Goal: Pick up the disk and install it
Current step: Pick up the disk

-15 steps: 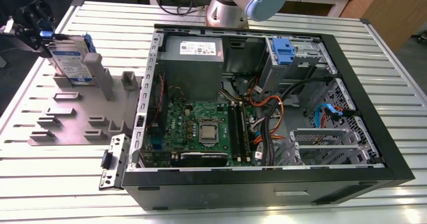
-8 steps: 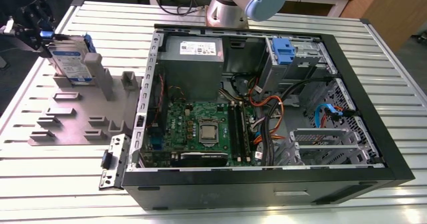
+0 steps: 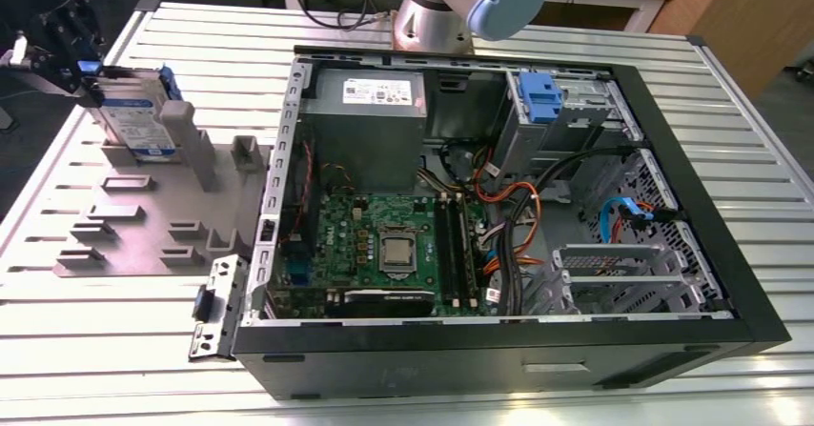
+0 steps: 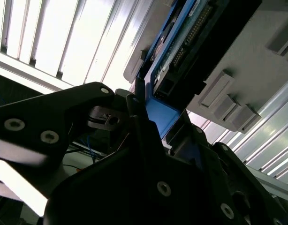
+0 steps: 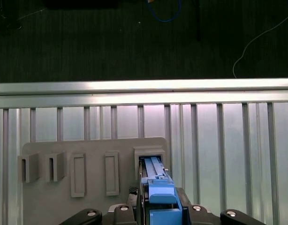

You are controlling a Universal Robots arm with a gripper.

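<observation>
Slatted metal tabletop [image 3: 102, 350] carries everything. Dark floor with loose cables lies beyond its far edge in the first wrist view.

Open computer case [image 3: 509, 361] takes the middle and the 3 o'clock side of the exterior view, lid off, board and cabling exposed. Its drive cage with a blue latch [image 3: 539, 97] sits at about 1 o'clock.

Arm [image 3: 445, 7] is mounted at 12 o'clock, behind the case.

Grey slotted fixture [image 3: 128, 226] lies at 9 o'clock of the case, just beside it.

The disk [image 3: 137, 116] stands on edge in the fixture's end slot, at 10 o'clock in the exterior view. Its long axis is upright and the label faces the camera. 1 blue rail [image 5: 162, 194] runs along the edge nearest the wrist.

Pincer [image 3: 57, 50] is on the disk's upper end, coming in from the disk's 10 o'clock. It looks clamped on the disk, black fingers [image 4: 139, 117] tight against the blue rail.

My read: grasp made, disk's lower end not yet clear of the slot. The case is well apart, toward 3 o'clock.
</observation>
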